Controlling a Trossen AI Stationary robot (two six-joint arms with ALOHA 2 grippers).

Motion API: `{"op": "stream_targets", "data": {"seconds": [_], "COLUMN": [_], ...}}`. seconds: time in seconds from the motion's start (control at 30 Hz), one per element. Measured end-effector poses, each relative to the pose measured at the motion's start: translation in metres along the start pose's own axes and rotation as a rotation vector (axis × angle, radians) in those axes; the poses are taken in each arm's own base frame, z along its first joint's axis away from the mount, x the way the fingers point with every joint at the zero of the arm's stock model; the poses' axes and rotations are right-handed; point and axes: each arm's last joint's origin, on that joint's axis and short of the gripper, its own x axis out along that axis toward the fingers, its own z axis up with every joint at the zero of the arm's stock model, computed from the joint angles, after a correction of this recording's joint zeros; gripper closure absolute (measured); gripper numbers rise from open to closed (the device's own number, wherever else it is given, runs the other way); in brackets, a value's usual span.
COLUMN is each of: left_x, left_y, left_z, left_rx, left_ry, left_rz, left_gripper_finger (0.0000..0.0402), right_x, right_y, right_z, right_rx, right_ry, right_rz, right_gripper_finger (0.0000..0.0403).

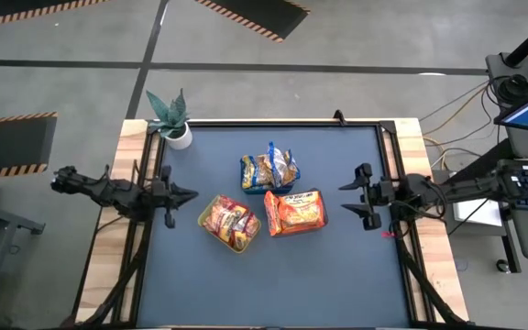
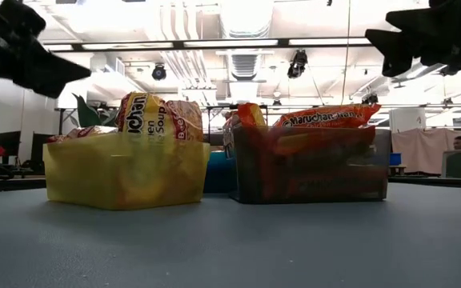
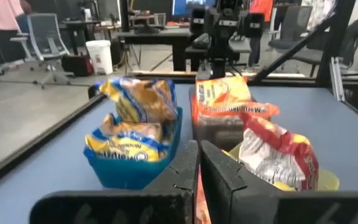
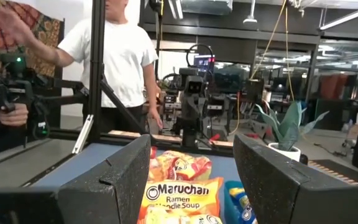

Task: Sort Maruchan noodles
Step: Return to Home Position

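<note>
Right wrist view: orange packet [image 4: 182,198], "Maruchan Ramen Noodle Soup".

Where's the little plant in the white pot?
In the high view, the plant stands at the top left corner of the table. It is up and to the left of the blue bin, and apart from it.

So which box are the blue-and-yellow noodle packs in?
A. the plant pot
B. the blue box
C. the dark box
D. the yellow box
B: the blue-and-yellow noodle packs stick up out of the blue box. The yellow box and the dark box hold red and orange packs.
</note>
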Motion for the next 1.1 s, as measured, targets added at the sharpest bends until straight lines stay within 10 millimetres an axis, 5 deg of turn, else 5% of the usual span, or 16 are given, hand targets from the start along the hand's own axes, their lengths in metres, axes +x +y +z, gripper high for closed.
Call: {"op": "stream_targets", "data": {"seconds": [0.13,1.1], "left_x": [0.0046,0.0059], "left_y": [-0.0021,0.0001], "left_z": [-0.0121,-0.0109], "left_rx": [-0.015,-0.108], "left_ry": [0.01,-0.019], "left_rz": [-0.001,0.104], "left_gripper_finger": [0.0402,0.0402], "right_x": [-0.0005,0.0003], "right_y": [0.0004,-0.0011], "right_z": [-0.004,-0.0071], "right_rx": [-0.006,-0.007], "right_ry": [0.042,0.072], "right_rz": [0.004,-0.055], "right_gripper_finger": [0.0184,0.0184]}}
